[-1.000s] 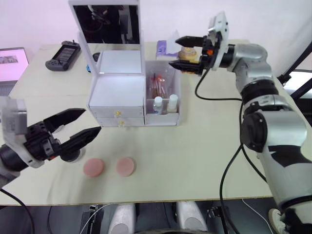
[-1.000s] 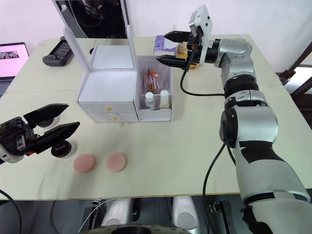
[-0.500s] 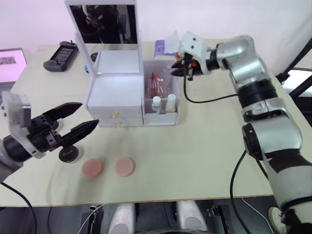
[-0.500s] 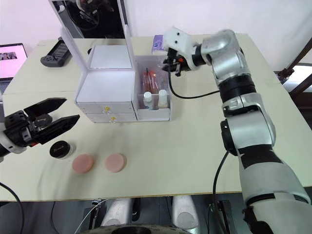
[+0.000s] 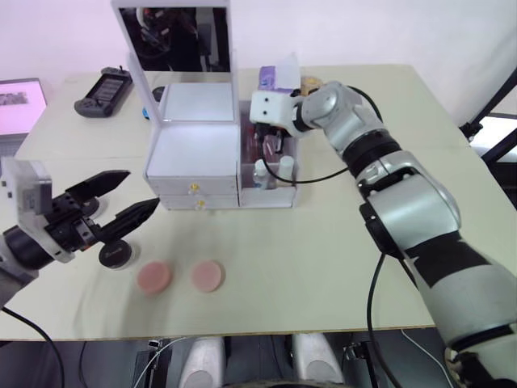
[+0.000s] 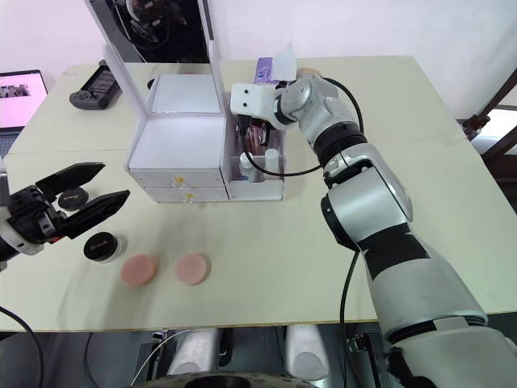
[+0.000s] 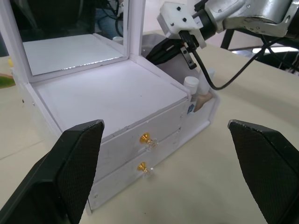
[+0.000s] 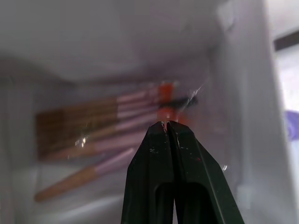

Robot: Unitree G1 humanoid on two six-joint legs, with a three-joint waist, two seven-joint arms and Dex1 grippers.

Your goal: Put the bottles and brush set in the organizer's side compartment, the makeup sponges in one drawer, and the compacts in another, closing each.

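Now the right gripper (image 8: 167, 125) — fingers pressed together — has dipped into the side compartment (image 6: 273, 187), nudging the brush set (image 8: 107, 135) down.

**Pale table against a plain white wall**

A wide cream table (image 5: 339, 267) made of butted panels stands before a bare white wall (image 5: 363, 32). At its left edge sits a lit laptop (image 5: 18, 101), with a black handheld controller (image 5: 105, 90) near it. Dark floor shows below the front edge.
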